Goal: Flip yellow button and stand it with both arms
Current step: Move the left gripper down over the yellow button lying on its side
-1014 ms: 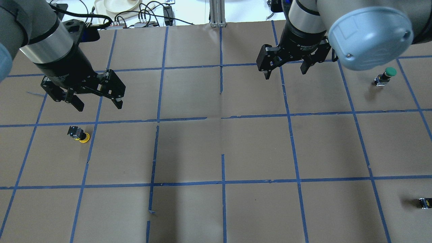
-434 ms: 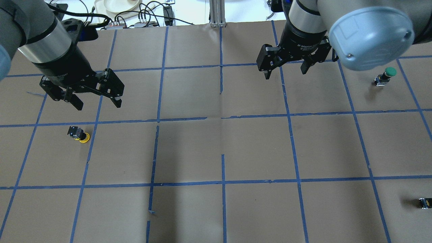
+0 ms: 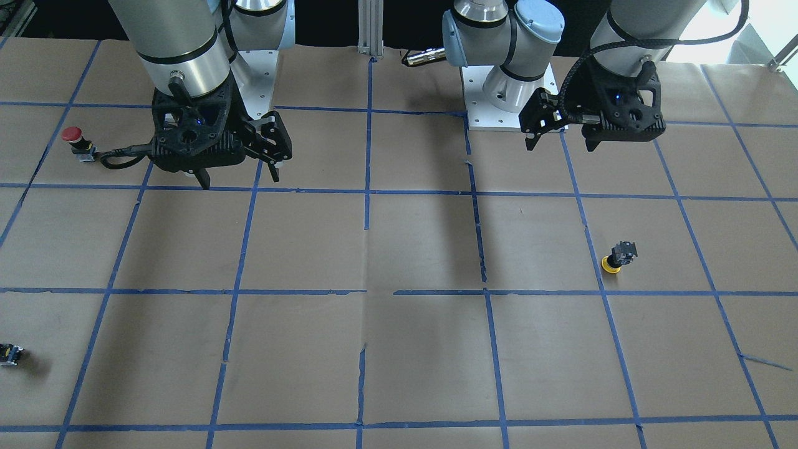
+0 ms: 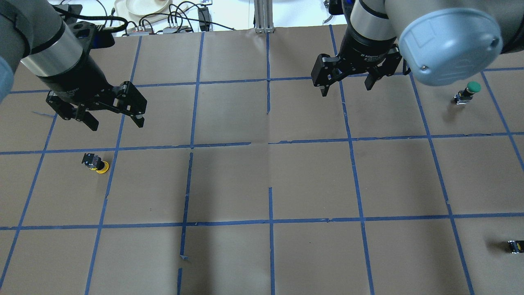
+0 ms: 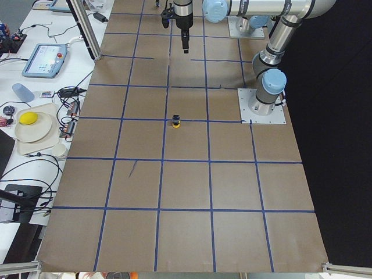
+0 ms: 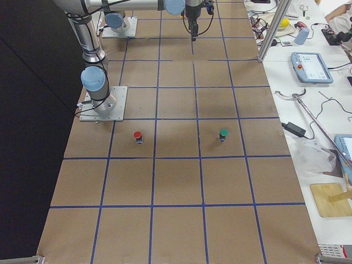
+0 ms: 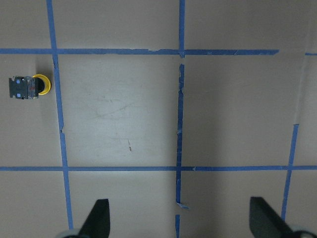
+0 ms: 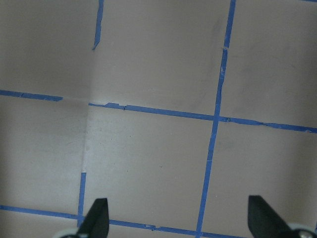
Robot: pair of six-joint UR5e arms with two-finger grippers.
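Note:
The yellow button (image 4: 98,164) stands upside down on the brown paper at the left, yellow cap down and grey-black block on top. It also shows in the front view (image 3: 617,257), the left side view (image 5: 176,121) and the left wrist view (image 7: 29,87). My left gripper (image 4: 116,123) is open and empty, above the table just beyond the button; it shows in the front view (image 3: 560,146) too. My right gripper (image 4: 346,89) is open and empty over the far right-centre (image 3: 240,179).
A green-capped button (image 4: 468,92) stands at the far right. A red-capped button (image 3: 75,140) stands near the right arm. It shows at the near right edge of the top view, its cap out of sight. Cables and plates (image 4: 163,16) lie past the far edge.
My left gripper has drifted slightly left and away from the yellow button, still open. The right gripper and the button have not moved.

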